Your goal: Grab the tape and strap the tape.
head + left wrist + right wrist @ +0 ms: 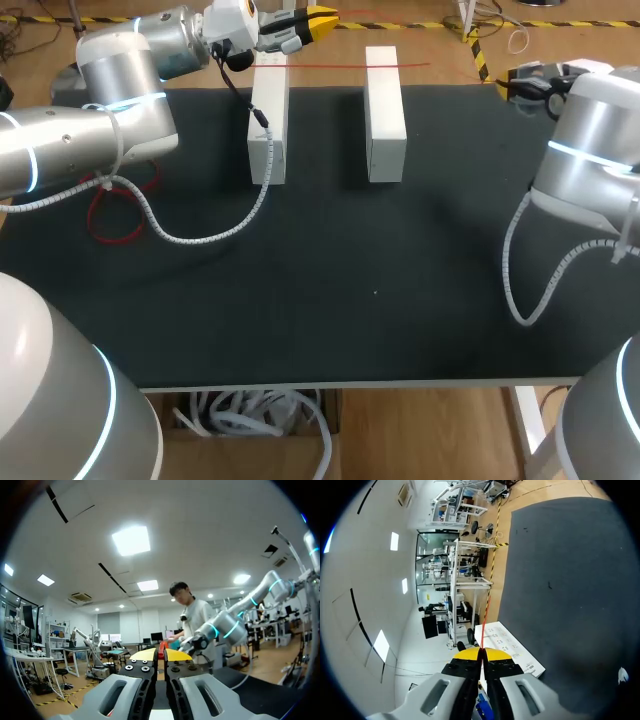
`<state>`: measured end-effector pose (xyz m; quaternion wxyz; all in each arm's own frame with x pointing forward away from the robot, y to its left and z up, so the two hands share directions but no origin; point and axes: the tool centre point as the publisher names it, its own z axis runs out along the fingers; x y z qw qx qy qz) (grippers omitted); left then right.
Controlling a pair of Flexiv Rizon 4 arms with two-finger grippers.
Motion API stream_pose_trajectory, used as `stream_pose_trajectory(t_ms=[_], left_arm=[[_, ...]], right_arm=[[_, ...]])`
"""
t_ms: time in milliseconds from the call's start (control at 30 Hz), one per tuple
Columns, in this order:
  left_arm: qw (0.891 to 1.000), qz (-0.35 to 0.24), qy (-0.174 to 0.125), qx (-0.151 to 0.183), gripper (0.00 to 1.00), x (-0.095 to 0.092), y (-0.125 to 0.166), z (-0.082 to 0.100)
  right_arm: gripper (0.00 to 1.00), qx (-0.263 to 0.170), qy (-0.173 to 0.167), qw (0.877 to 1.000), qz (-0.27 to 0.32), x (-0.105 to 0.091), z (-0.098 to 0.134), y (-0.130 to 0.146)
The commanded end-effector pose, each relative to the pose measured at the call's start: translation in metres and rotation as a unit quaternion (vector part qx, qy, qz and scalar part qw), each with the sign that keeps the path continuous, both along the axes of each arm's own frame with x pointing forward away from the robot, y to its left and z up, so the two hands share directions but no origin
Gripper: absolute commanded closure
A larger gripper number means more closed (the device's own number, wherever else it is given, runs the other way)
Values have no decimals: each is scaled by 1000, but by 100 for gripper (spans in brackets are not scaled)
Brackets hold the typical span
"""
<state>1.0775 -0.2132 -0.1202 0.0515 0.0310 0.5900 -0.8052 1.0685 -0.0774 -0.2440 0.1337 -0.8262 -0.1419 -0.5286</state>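
One strand of red tape [345, 66] is a thin line lying straight on the blocks. It crosses the far ends of the left block [268, 120] and the right block [385, 115] on the table [350, 280].

The left gripper [325, 17] has its yellow tips pressed on a bit of red tape. The right gripper [481, 652] pinches the tape too. The tape comes out from between its tips and runs straight ahead, with a white block just under and ahead of it.

I think the grippers hold another strand of tape, which is slack. It does not look stuck down yet.
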Motion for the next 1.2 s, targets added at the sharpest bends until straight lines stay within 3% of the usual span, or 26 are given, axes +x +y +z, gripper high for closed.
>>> stream_pose_trajectory(t_ms=[33,200,300,400,467,567,667,700,733,767,800,833,867,1200], left_arm=[[1000,-2,0,-1,100,1,1,-1],[1000,-5,-4,4,100,0,1,0],[999,3,1,54,100,-1,2,1],[987,7,1,162,100,-2,-1,4],[968,9,2,250,100,-3,-3,5],[946,2,-2,324,100,-5,-7,7],[878,-24,14,478,100,-7,-14,5],[842,-40,5,538,100,-9,-18,5],[830,-45,8,555,100,-9,-19,4],[828,-49,8,558,100,-10,-20,5],[837,-46,6,546,100,-10,-21,6],[863,-35,8,504,100,-10,-20,7],[905,-11,14,426,100,-9,-15,9],[905,-11,14,426,100,-9,-15,9]], right_arm=[[100,-2,4,1000,4,-1,2,-1],[100,-2,4,1000,6,-2,2,-1],[100,-4,1,1000,9,-3,3,-1],[100,-10,1,1000,13,-4,3,0],[100,-11,1,1000,14,-4,2,-1],[100,-13,1,1000,16,-4,2,-1],[100,-20,-7,1000,21,-5,2,-1],[100,-24,-8,999,23,-5,3,0],[100,-26,-8,999,24,-6,3,-1],[100,-28,-8,999,24,-7,2,-1],[100,-29,-8,999,24,-7,2,-1],[100,-29,-7,999,24,-7,1,-1],[100,-30,-7,999,24,-7,1,-1],[100,-39,-12,999,28,-8,1,-2]])
